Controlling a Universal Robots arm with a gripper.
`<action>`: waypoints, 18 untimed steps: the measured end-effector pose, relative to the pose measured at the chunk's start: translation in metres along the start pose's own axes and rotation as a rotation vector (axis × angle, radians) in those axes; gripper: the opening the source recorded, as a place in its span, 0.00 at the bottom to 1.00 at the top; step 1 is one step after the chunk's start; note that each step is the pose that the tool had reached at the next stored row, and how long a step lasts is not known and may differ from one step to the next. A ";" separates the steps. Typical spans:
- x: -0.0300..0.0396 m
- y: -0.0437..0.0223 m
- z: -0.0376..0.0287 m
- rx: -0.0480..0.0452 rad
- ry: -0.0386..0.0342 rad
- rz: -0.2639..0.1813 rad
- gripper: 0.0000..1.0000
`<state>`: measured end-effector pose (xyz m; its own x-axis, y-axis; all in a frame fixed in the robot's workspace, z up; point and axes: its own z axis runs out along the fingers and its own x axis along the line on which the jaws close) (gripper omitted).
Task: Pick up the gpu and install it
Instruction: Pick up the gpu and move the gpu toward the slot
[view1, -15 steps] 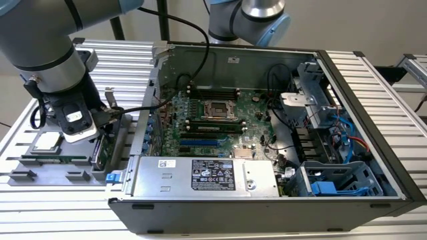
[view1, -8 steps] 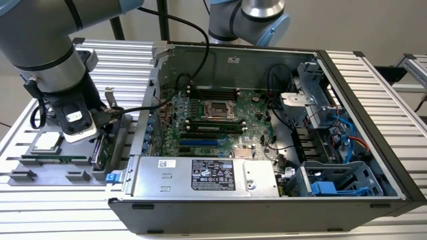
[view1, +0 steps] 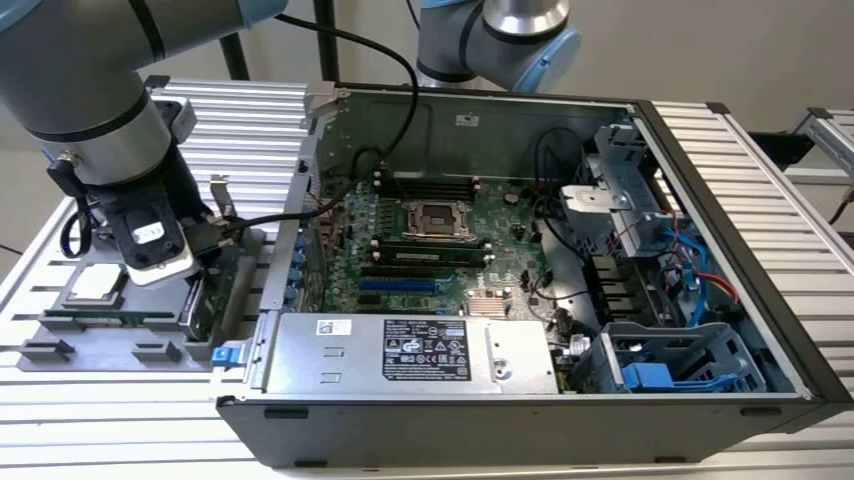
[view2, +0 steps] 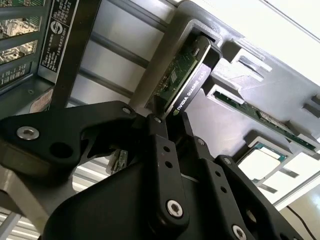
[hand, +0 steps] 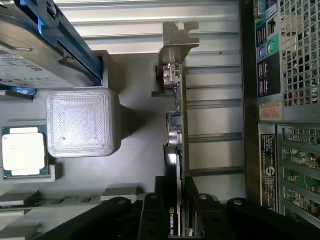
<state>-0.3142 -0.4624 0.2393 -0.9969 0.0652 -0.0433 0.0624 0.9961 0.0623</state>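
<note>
Gripper (hand: 176, 190) closed on gpu (hand: 174, 130), one black finger (hand: 150, 215) on each face. Contact looks firm, though shadow blurs exact touch. Gpu upright on edge in slot of gray parts tray (hand: 135, 165), just outside open computer case (view1: 534, 420), beside its rear panel. Silver end bracket (hand: 177, 37) at end away from fingers. White lettering along black shroud edge. Hard drive (hand: 35, 40) with blue rails and processor chip (hand: 24, 151) in same tray, farther from case. Printed white and black labels on power supply (view1: 521, 355) inside case.
</note>
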 end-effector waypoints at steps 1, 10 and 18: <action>0.0000 0.0000 0.0000 0.0000 -0.0001 0.000 0.00; -0.0006 0.0010 -0.0163 -0.0009 -0.0001 0.000 0.00; -0.0022 0.0032 -0.0522 -0.0015 -0.0002 0.000 0.00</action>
<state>-0.3142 -0.4625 0.2917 -0.9969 0.0651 -0.0434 0.0623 0.9960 0.0638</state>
